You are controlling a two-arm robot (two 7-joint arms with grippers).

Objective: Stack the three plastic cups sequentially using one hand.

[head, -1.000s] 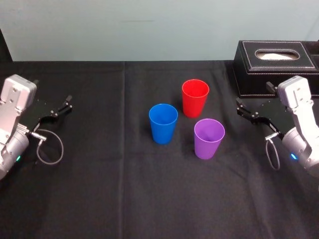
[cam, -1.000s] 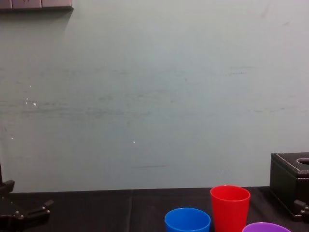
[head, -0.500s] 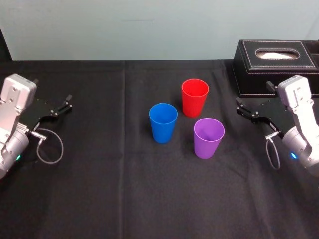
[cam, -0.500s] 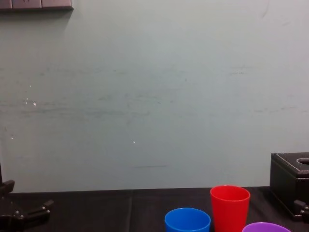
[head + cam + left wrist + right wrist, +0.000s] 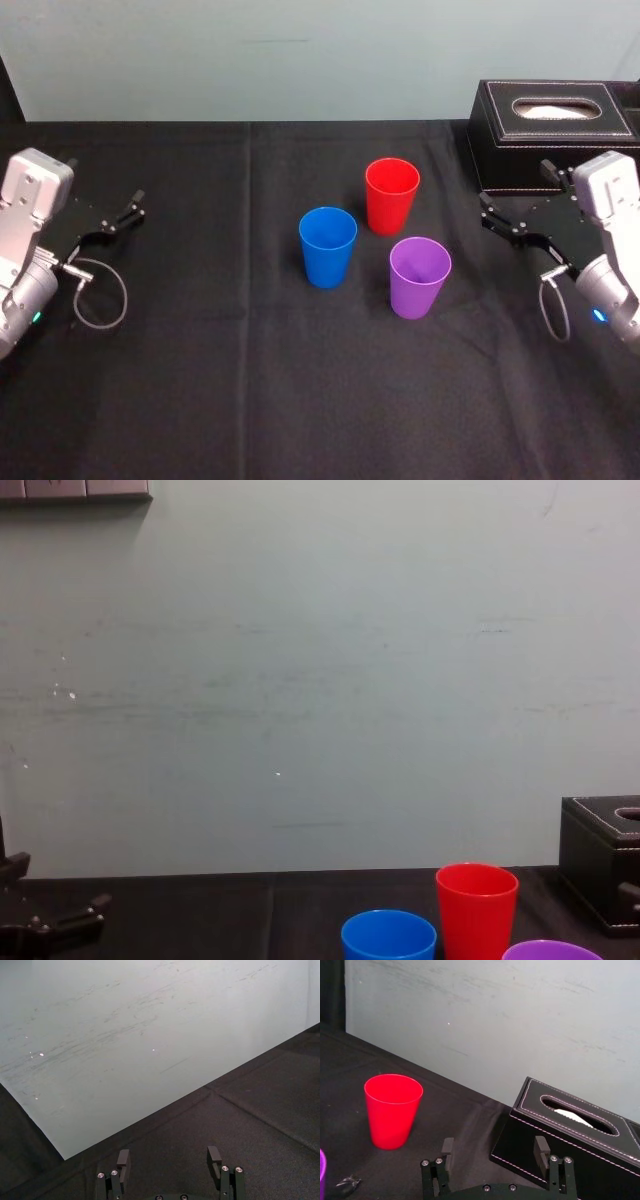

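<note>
Three cups upright on the desk (image 5: 250,380), all apart. Head view: red cup (image 5: 391,195) at 12 o'clock of the group, blue cup (image 5: 327,247) at 8, purple cup (image 5: 419,277) at 4. Idle left gripper (image 5: 128,212) far out at 9, right gripper (image 5: 487,212) at 3 beside one black box (image 5: 550,130). Wrist views: both grippers' jaws apart, empty. Chest view: same three cups. Likely light, slick, thin-walled; pinch one wall near the rim, gently.

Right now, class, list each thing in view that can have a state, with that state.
Red cup: upright, empty, unstacked.
Blue cup: upright, empty, unstacked.
Purple cup: upright, empty, unstacked.
Tissue box: tissue showing in slot.
Left end effector: open, empty, far left.
Right end effector: open, empty, far right.
</note>
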